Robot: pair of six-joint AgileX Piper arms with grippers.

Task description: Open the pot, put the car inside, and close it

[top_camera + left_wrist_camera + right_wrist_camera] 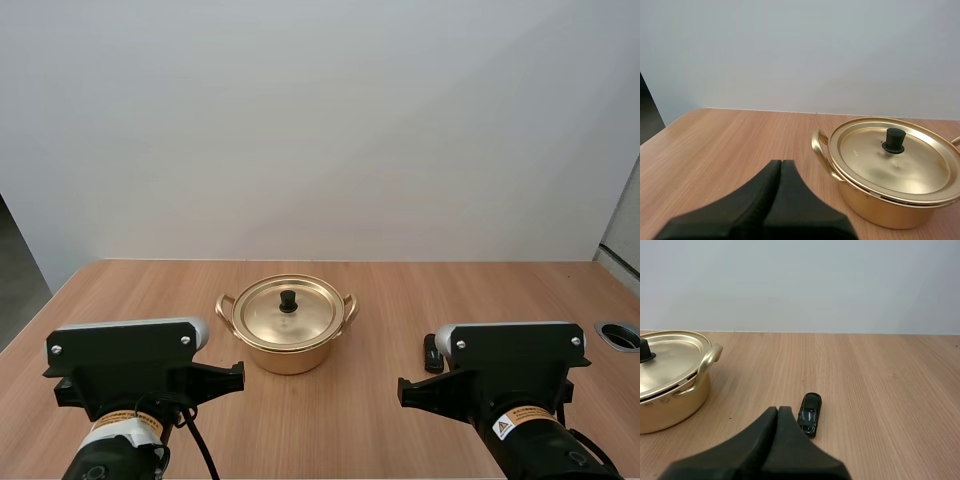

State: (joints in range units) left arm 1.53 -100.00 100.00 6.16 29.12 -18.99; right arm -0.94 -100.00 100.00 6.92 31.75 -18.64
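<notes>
While near pot (288,358) — car (810,414) lengthwise front-to-back

gold pot (287,340) with black-knobbed lid (288,310), black car (809,414), brown wood-grain table (380,420).

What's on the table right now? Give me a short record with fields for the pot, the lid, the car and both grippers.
pot: gold, upright on the wooden table
lid: seated on the pot, black knob on top
car: small, dark, on the table to the pot's right, apart from it
left gripper: shut on nothing, apart from the pot
right gripper: shut on nothing, close to the car
task progress: not begun; pot closed, car outside
</notes>
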